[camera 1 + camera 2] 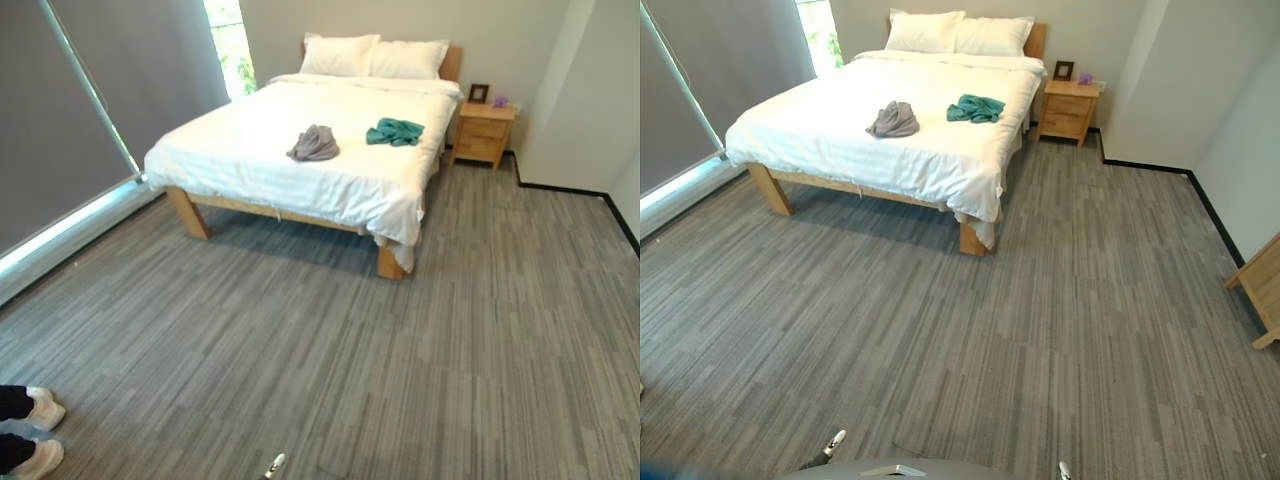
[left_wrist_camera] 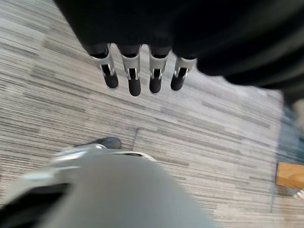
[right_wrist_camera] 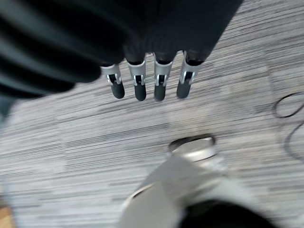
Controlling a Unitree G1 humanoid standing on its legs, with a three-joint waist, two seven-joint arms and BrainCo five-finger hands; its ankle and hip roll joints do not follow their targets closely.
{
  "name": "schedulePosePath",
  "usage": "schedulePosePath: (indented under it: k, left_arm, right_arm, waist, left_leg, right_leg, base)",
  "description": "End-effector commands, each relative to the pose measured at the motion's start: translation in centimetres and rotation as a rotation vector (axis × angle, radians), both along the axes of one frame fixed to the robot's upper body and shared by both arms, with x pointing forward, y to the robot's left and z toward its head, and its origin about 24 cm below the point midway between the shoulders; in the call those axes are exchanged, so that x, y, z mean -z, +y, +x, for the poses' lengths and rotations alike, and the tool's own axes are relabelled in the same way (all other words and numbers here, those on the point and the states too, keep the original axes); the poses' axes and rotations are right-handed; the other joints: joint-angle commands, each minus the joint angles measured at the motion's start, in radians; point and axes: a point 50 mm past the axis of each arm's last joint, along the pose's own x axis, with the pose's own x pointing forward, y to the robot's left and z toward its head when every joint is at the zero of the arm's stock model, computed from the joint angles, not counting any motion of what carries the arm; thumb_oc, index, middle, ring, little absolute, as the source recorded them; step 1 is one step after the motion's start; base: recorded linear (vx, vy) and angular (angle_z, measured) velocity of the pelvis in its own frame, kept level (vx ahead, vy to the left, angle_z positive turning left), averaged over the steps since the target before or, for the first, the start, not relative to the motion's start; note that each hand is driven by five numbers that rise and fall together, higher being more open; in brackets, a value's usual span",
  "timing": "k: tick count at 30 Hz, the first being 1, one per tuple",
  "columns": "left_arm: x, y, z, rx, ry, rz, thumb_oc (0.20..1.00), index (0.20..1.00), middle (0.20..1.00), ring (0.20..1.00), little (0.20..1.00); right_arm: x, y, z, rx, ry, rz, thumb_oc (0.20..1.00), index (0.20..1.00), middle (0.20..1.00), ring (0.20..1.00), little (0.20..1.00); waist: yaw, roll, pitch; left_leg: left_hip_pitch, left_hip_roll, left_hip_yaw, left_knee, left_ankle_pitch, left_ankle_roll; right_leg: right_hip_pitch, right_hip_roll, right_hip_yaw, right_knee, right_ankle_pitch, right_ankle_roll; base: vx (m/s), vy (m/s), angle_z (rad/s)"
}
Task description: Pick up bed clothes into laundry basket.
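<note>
Two pieces of clothing lie on the white-sheeted wooden bed (image 1: pixel 300 150) at the far side of the room: a crumpled grey cloth (image 1: pixel 314 144) near the middle of the mattress and a rumpled teal cloth (image 1: pixel 394 131) just beyond it, closer to the two white pillows (image 1: pixel 375 56) and to the bed's right edge. The two cloths sit near each other but apart. A wide stretch of grey striped carpet floor (image 1: pixel 400 350) lies between them and the robot, so both are well out of reach.

The left hand (image 2: pixel 133 71) hangs over the carpet with its fingers straight and relaxed, holding nothing; the right hand (image 3: pixel 149 78) hangs the same way, empty (both point down at bare floor). Neither hand is meaningfully nearer: the clothes lie straight ahead and slightly to the left in the head views. The grey cloth is the closer one to the foot corner of the bed. The teal one sits toward the side with the small wooden nightstand (image 1: pixel 484 131).

By my judgement the picking has not begun, and the coming move is a walk toward the bed's near right corner, from which either arm could reach over the mattress. A person's white shoes (image 1: pixel 38 430) show at the lower left edge of the floor
</note>
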Motion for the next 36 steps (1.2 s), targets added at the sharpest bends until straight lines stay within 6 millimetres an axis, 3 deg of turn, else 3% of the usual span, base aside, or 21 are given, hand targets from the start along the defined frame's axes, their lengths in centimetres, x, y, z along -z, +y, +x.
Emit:
schedulePosePath:
  k: [1, 7, 9, 10, 11, 12, 14, 15, 16, 17, 18, 20, 23, 24, 25, 26, 32, 36]
  left_arm:
    - [-0.5, -1.6, 4.2, -0.015, -0.118, -0.049, 1.0, 1.0, 1.0, 1.0, 1.0]
    - [-0.5, -1.9, 4.3, -0.04, -0.129, -0.059, 1.0, 1.0, 1.0, 1.0, 1.0]
    - [-0.9, -1.8, 5.4, -0.053, -0.171, -0.064, 1.0, 1.0, 1.0, 1.0, 1.0]
    - [-2.3, -1.7, 8.6, -0.08, -0.312, -0.11, 1.0, 1.0, 1.0, 1.0, 1.0]
    - [-3.3, -1.6, 10.1, -0.065, -0.394, -0.124, 1.0, 1.0, 1.0, 1.0, 1.0]
    - [-6.6, -0.8, 13.4, -0.039, -0.604, -0.138, 1.0, 1.0, 1.0, 1.0, 1.0]
    - [-9.8, 0.0, 15.1, -0.012, -0.765, -0.145, 1.0, 1.0, 1.0, 1.0, 1.0]
    - [-12.6, 0.5, 16.0, -0.005, -0.891, -0.158, 1.0, 1.0, 1.0, 1.0, 1.0]
    - [-12.6, 0.6, 15.9, -0.005, -0.889, -0.158, 1.0, 1.0, 1.0, 1.0, 1.0]
    - [-14.7, 0.8, 16.5, 0.04, -0.977, -0.138, 1.0, 1.0, 1.0, 1.0, 1.0]
    - [-14.7, 0.8, 16.5, 0.04, -0.977, -0.138, 1.0, 1.0, 1.0, 1.0, 1.0]
    - [-17.3, 0.4, 17.3, 0.082, -1.098, -0.115, 1.0, 1.0, 1.0, 1.0, 1.0]
    - [-18.9, -0.2, 17.8, 0.083, -1.172, -0.153, 1.0, 1.0, 1.0, 1.0, 1.0]
    - [-19.4, -0.5, 17.8, 0.092, -1.198, -0.161, 1.0, 1.0, 1.0, 1.0, 1.0]
    - [-19.4, -0.5, 17.8, 0.092, -1.197, -0.16, 1.0, 1.0, 1.0, 1.0, 1.0]
    - [-19.3, -1.1, 17.7, 0.072, -1.196, -0.202, 1.0, 1.0, 1.0, 1.0, 1.0]
    - [-18.7, -2.1, 17.6, 0.088, -1.166, -0.228, 1.0, 1.0, 1.0, 1.0, 1.0]
    - [-18.9, -1.9, 17.6, 0.08, -1.175, -0.216, 1.0, 1.0, 1.0, 1.0, 1.0]
  right_arm:
    - [-0.2, -0.7, 2.0, 0.01, -0.056, -0.015, 1.0, 1.0, 1.0, 1.0, 1.0]
    - [-0.4, -1.3, 1.9, 0.084, -0.062, -0.029, 1.0, 1.0, 1.0, 1.0, 1.0]
    - [-0.6, -2.0, 2.5, 0.166, -0.103, -0.034, 1.0, 1.0, 1.0, 1.0, 1.0]
    - [-1.8, -4.4, 5.7, 0.282, -0.256, -0.067, 1.0, 1.0, 1.0, 1.0, 1.0]
    - [-2.5, -5.3, 7.0, 0.298, -0.321, -0.093, 1.0, 1.0, 1.0, 1.0, 1.0]
    - [-5.0, -7.1, 10.9, 0.283, -0.518, -0.15, 1.0, 1.0, 1.0, 1.0, 1.0]
    - [-8.4, -8.2, 14.1, 0.197, -0.705, -0.213, 1.0, 1.0, 1.0, 1.0, 1.0]
    - [-12.2, -8.5, 16.4, 0.117, -0.889, -0.261, 1.0, 1.0, 1.0, 1.0, 1.0]
    - [-12.1, -8.5, 16.3, 0.117, -0.886, -0.261, 1.0, 1.0, 1.0, 1.0, 1.0]
    - [-14.9, -8.5, 17.3, 0.032, -1.007, -0.319, 1.0, 1.0, 1.0, 1.0, 1.0]
    - [-14.9, -8.5, 17.3, 0.032, -1.007, -0.319, 1.0, 1.0, 1.0, 1.0, 1.0]
    - [-17.8, -7.5, 18.4, -0.049, -1.158, -0.357, 1.0, 1.0, 1.0, 1.0, 1.0]
    - [-18.9, -6.5, 18.8, -0.134, -1.207, -0.381, 1.0, 1.0, 1.0, 1.0, 1.0]
    - [-19.0, -5.2, 18.9, -0.191, -1.223, -0.363, 1.0, 1.0, 1.0, 1.0, 1.0]
    - [-19.0, -5.2, 18.9, -0.191, -1.222, -0.363, 1.0, 1.0, 1.0, 1.0, 1.0]
    - [-18.4, -3.1, 18.9, -0.256, -1.216, -0.283, 1.0, 1.0, 1.0, 1.0, 1.0]
    - [-16.3, -0.5, 18.2, -0.362, -1.136, -0.15, 1.0, 1.0, 1.0, 1.0, 1.0]
    - [-16.4, -0.2, 18.3, -0.413, -1.132, -0.141, 1.0, 1.0, 1.0, 1.0, 1.0]
  waist:
    - [-0.018, -0.012, 0.048]
    - [-0.024, -0.01, 0.047]
    - [-0.028, -0.009, 0.047]
    - [-0.033, -0.005, 0.046]
    - [-0.034, -0.003, 0.046]
    - [-0.037, 0.001, 0.052]
    - [-0.037, 0.001, 0.052]
    - [-0.039, 0.001, 0.054]
    - [-0.039, 0.0, 0.053]
    - [-0.04, 0.0, 0.054]
    - [-0.04, 0.0, 0.054]
    - [-0.037, -0.001, 0.055]
    - [-0.036, -0.002, 0.058]
    - [-0.034, -0.004, 0.062]
    - [-0.034, -0.005, 0.062]
    - [-0.033, -0.007, 0.067]
    - [-0.029, -0.015, 0.082]
    - [-0.024, -0.02, 0.092]
  left_leg:
    - [0.104, 0.026, -0.052, -0.103, 0.066, -0.083]
    - [0.111, 0.02, -0.049, -0.103, 0.058, -0.08]
    - [0.114, 0.021, -0.047, -0.103, 0.056, -0.08]
    - [0.115, 0.021, -0.043, -0.103, 0.055, -0.081]
    - [0.116, 0.021, -0.042, -0.103, 0.055, -0.081]
    - [0.119, 0.022, -0.04, -0.103, 0.056, -0.082]
    - [0.11, 0.021, -0.04, -0.103, 0.061, -0.081]
    - [0.108, 0.021, -0.039, -0.103, 0.062, -0.081]
    - [0.108, 0.021, -0.039, -0.103, 0.062, -0.081]
    - [0.109, 0.02, -0.037, -0.103, 0.059, -0.079]
    - [0.11, 0.019, -0.037, -0.103, 0.059, -0.079]
    - [0.112, 0.019, -0.038, -0.103, 0.054, -0.075]
    - [0.114, 0.019, -0.038, -0.103, 0.05, -0.073]
    - [0.117, 0.02, -0.038, -0.103, 0.048, -0.072]
    - [0.117, 0.02, -0.038, -0.103, 0.048, -0.072]
    - [0.119, 0.021, -0.035, -0.103, 0.048, -0.071]
    - [0.119, 0.02, -0.034, -0.103, 0.047, -0.071]
    - [0.108, 0.012, -0.032, -0.103, 0.046, -0.066]
  right_leg:
    - [0.198, -0.067, -0.026, -0.299, 0.215, 0.144]
    - [0.207, -0.068, -0.021, -0.303, 0.217, 0.145]
    - [0.206, -0.068, -0.02, -0.303, 0.217, 0.146]
    - [0.205, -0.068, -0.019, -0.305, 0.22, 0.149]
    - [0.205, -0.068, -0.017, -0.305, 0.222, 0.151]
    - [0.206, -0.067, -0.017, -0.306, 0.225, 0.156]
    - [0.197, -0.067, -0.017, -0.307, 0.232, 0.159]
    - [0.194, -0.068, -0.016, -0.307, 0.236, 0.161]
    - [0.194, -0.068, -0.016, -0.307, 0.236, 0.161]
    - [0.195, -0.069, -0.014, -0.308, 0.237, 0.163]
    - [0.195, -0.069, -0.014, -0.308, 0.237, 0.163]
    - [0.198, -0.07, -0.015, -0.309, 0.234, 0.163]
    - [0.199, -0.071, -0.016, -0.309, 0.232, 0.162]
    - [0.201, -0.071, -0.014, -0.309, 0.231, 0.159]
    - [0.201, -0.071, -0.014, -0.309, 0.231, 0.159]
    - [0.203, -0.069, -0.013, -0.31, 0.229, 0.157]
    - [0.202, -0.069, -0.012, -0.313, 0.229, 0.157]
    - [0.193, -0.078, -0.01, -0.314, 0.237, 0.165]
  base:
    - [0.0, 0.011, -0.11]
    - [0.0, 0.007, 0.0]
    - [0.0, 0.0, 0.0]
    - [0.01, 0.029, -0.03]
    - [0.0, 0.044, -0.04]
    - [-0.02, 0.03, -0.06]
    - [-0.03, 0.026, -0.12]
    - [-0.02, 0.018, -0.07]
    - [0.0, 0.0, 0.0]
    - [0.0, 0.0, 0.0]
    - [0.0, 0.0, 0.0]
    - [0.0, 0.0, 0.0]
    - [0.0, 0.0, 0.0]
    - [0.0, 0.0, 0.0]
    - [0.0, 0.0, 0.0]
    - [0.0, -0.001, -0.03]
    - [0.0, 0.006, -0.05]
    - [0.01, 0.053, 0.01]
